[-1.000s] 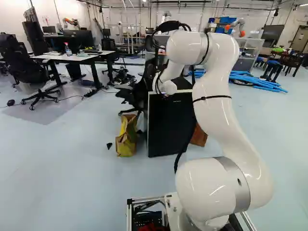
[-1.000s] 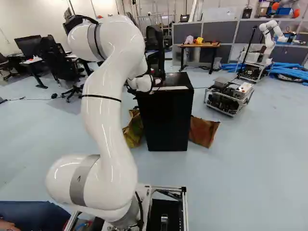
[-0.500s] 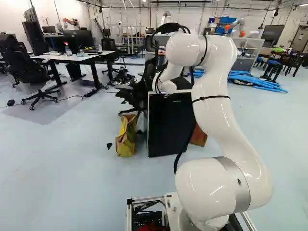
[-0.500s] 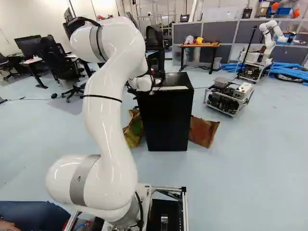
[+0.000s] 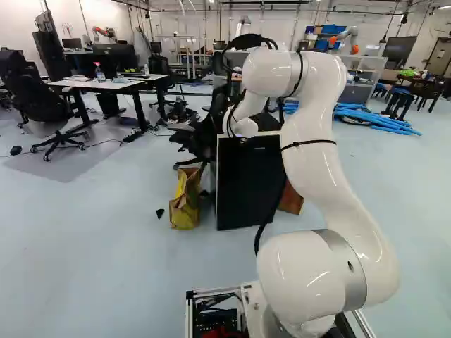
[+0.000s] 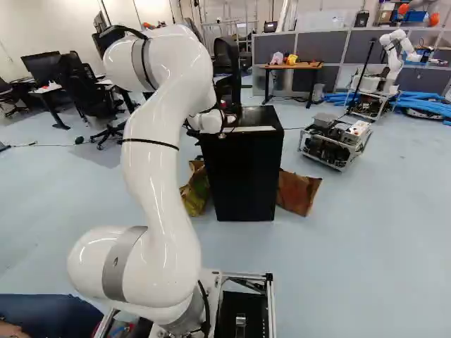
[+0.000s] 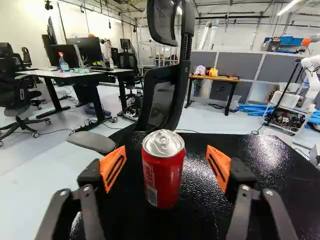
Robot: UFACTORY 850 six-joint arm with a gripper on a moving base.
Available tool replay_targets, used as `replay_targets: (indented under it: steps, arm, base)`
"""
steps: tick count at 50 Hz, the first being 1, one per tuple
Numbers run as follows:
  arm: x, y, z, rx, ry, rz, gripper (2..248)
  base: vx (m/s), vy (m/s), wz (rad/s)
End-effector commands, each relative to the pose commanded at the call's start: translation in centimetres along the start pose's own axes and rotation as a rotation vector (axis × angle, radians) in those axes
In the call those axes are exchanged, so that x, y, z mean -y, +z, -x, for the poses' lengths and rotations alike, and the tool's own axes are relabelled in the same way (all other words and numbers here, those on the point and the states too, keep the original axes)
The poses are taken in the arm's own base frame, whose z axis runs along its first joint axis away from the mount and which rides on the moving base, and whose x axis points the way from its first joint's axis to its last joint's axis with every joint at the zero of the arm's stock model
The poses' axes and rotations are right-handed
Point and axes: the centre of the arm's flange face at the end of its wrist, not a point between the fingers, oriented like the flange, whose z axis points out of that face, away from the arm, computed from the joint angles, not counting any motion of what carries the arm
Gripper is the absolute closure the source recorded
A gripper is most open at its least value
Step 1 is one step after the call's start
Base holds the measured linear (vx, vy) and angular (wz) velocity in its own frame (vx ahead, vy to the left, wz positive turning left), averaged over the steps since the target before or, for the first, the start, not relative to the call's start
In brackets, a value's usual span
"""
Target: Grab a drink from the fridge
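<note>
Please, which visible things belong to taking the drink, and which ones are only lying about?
For the job:
- red soda can, standing on the black fridge
- the gripper's open fingers

Just lying about:
- two bags beside the fridge
- mesh office chair behind it
- blue tubes on the floor

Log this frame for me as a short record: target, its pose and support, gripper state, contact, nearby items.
target: red drink can
pose: upright
support: top of the black fridge
gripper: open, fingers on either side of the can
contact: none seen; a gap shows between the can and each orange pad
beside fridge: yellow-and-brown bag on one side, brown bag on the other
beyond fridge: black office chair
task status: drink not yet gripped
</note>
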Motion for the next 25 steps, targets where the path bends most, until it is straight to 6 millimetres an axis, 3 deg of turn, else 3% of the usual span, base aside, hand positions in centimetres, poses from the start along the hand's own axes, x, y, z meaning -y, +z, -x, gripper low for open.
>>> replay_targets:
  steps: [3, 4, 9, 10, 14, 15, 25]
  arm:
    - [0.0, 0.0, 0.0, 0.0, 0.0, 0.0, 33]
    - [0.0, 0.0, 0.0, 0.0, 0.0, 0.0, 71]
    - [0.0, 0.0, 0.0, 0.0, 0.0, 0.0, 71]
    - [0.0, 0.0, 0.0, 0.0, 0.0, 0.0, 109]
    - [0.0, 0.0, 0.0, 0.0, 0.0, 0.0, 109]
    - [0.0, 0.0, 0.0, 0.0, 0.0, 0.0, 146]
    - [-0.01, -0.02, -0.13, -0.002, 0.0, 0.0, 152]
  base:
    - [0.0, 0.0, 0.0]
    - [0.0, 0.0, 0.0]
    - [0.0, 0.0, 0.0]
    - [0.0, 0.0, 0.0]
    - [0.0, 0.0, 0.0]
    - [0.0, 0.0, 0.0]
    - [0.0, 0.0, 0.0]
